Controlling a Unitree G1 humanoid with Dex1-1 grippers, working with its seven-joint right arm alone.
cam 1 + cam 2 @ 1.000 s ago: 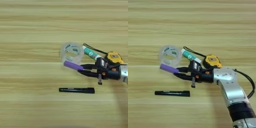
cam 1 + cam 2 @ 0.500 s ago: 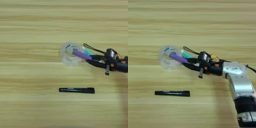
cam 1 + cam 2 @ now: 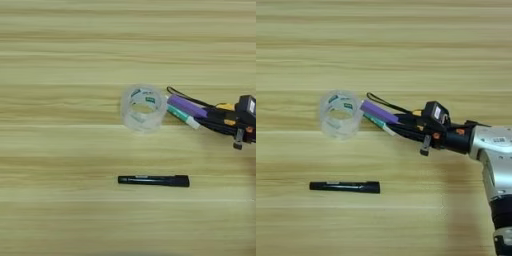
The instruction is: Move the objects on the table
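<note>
1. Silver forearm (image 3: 495, 150) reaches in from the right edge, lying nearly level over the wooden bench (image 3: 60, 50), black end effector (image 3: 393, 124) pointing left.
2. Its two black fingers are clenched on a purple cylinder (image 3: 378, 112), which sticks out leftward, tilted up and to the left.
3. Just left of the cylinder's tip stands a clear tape roll (image 3: 340, 114).
4. Beneath the cylinder lies a green-white tube (image 3: 181, 116), partly hidden.
5. Yellow tape measure (image 3: 225, 107) is mostly hidden behind the end effector; its black strap (image 3: 381, 101) loops out above.
6. Black marker (image 3: 153, 180) lies flat, well apart, below the roll.
</note>
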